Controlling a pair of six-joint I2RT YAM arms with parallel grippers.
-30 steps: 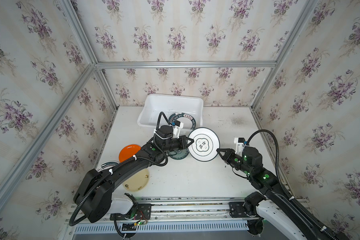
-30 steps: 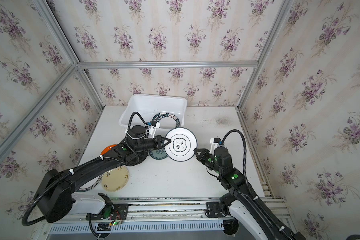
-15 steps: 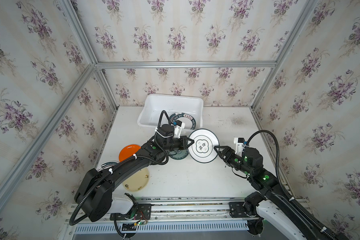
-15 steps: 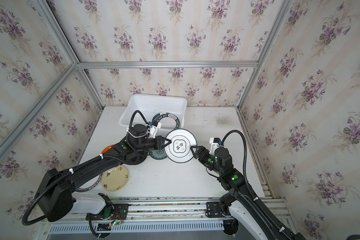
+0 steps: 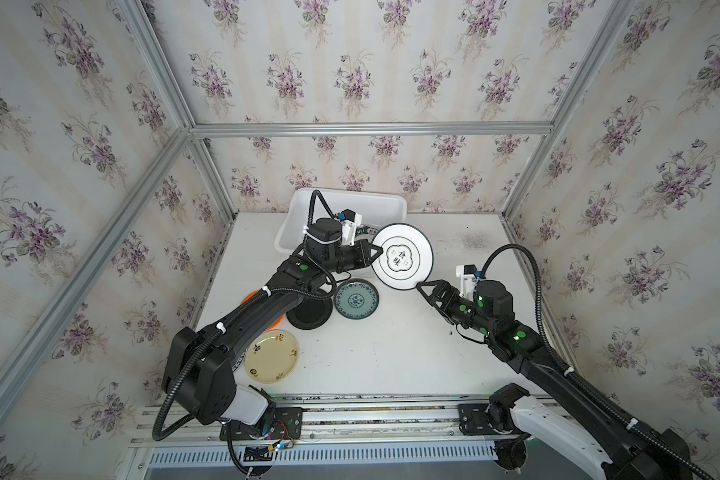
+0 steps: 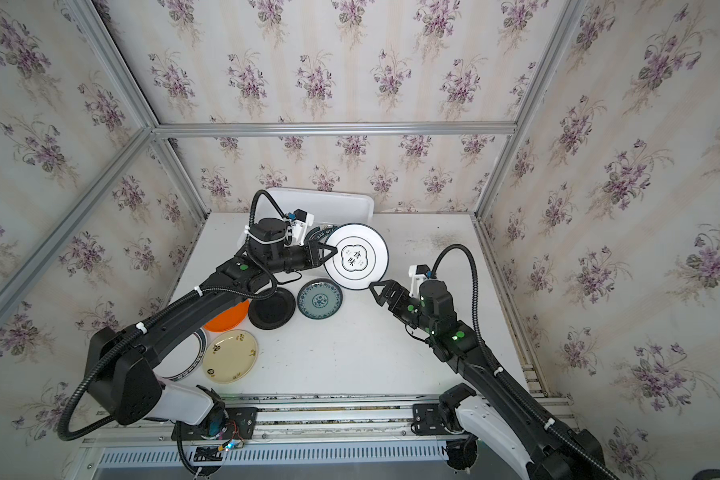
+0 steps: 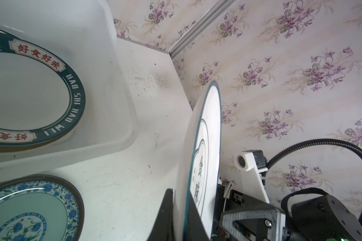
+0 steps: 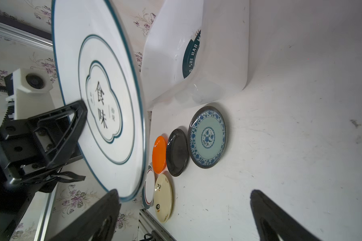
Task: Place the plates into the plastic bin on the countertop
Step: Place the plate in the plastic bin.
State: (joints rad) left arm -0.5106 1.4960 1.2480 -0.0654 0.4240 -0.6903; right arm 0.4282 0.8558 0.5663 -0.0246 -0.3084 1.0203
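My left gripper is shut on the rim of a white plate with Chinese characters. It holds the plate tilted in the air by the near right corner of the plastic bin. Inside the bin lies a teal-rimmed plate. My right gripper is wide open just beside the held plate's opposite edge and grips nothing.
On the countertop lie a teal-patterned plate, a black plate, an orange plate and a cream plate. A white dark-rimmed plate lies partly under the left arm.
My right gripper has opened and let go of the white plate's edge. The left gripper has carried the plate up and back toward the bin.
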